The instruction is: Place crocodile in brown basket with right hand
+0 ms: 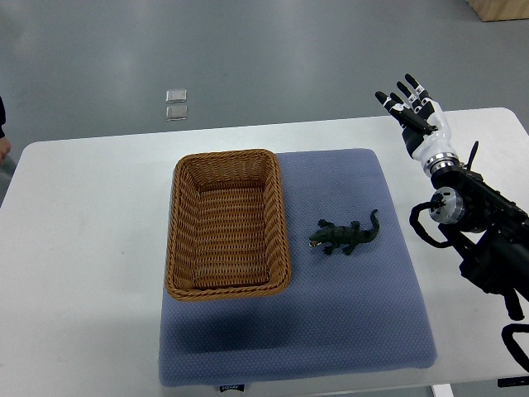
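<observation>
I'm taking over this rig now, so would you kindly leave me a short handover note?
Right hand: open, fingers spread, holding nothing, over the table's far right, apart from the crocodile.
Left hand: not in view.
Crocodile: lying on the blue mat, right of the brown basket, which is empty.
Done: nothing yet.
Left: grasp the crocodile and place it in the basket.

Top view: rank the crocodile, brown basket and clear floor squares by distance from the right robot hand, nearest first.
1. crocodile, on the blue mat, below-left of the right robot hand.
2. brown basket, on the mat's left part, beyond the crocodile.
3. clear squares, on the floor past the table's far edge, far left.
</observation>
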